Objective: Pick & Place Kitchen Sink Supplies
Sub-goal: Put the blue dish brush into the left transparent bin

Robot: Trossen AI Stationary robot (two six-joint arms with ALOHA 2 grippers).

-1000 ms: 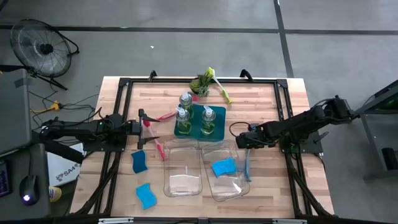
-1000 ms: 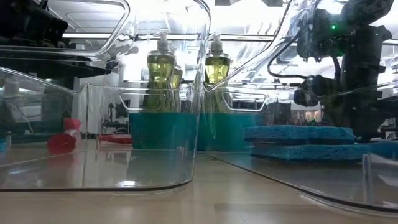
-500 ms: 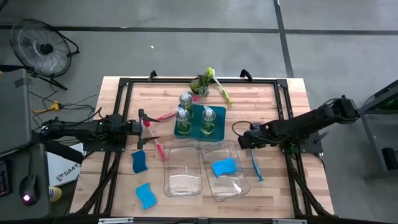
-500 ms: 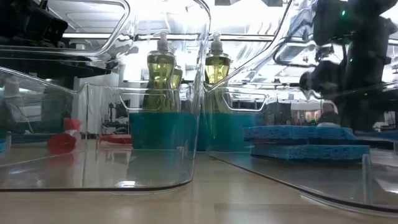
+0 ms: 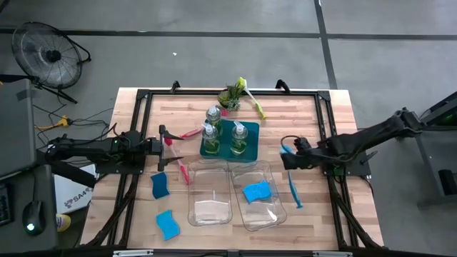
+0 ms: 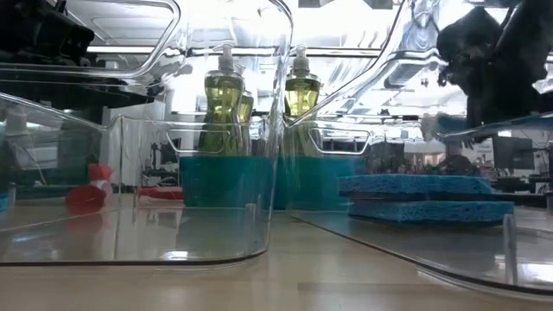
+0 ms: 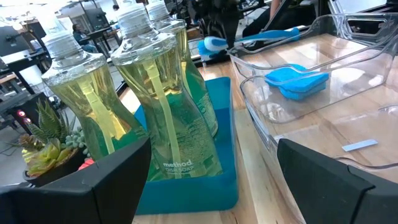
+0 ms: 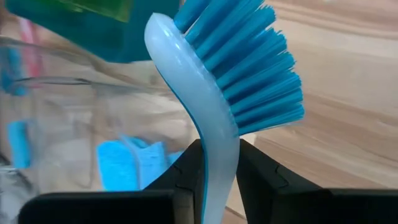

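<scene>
Now your right jaws (image 5: 288, 158) clamp the blue brush (image 5: 293, 181) by its neck, handle trailing beside the bin (image 5: 273, 214); left jaws (image 5: 163, 145) gape idle.

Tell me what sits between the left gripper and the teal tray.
In the high view, a red-pink brush lies on the wood between the open left gripper and the teal tray. A second one lies nearer the bins.

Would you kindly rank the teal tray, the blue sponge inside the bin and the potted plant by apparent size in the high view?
1. Teal tray, largest.
2. Blue sponge and potted plant look alike in size, so neither ranks above the other.
</scene>
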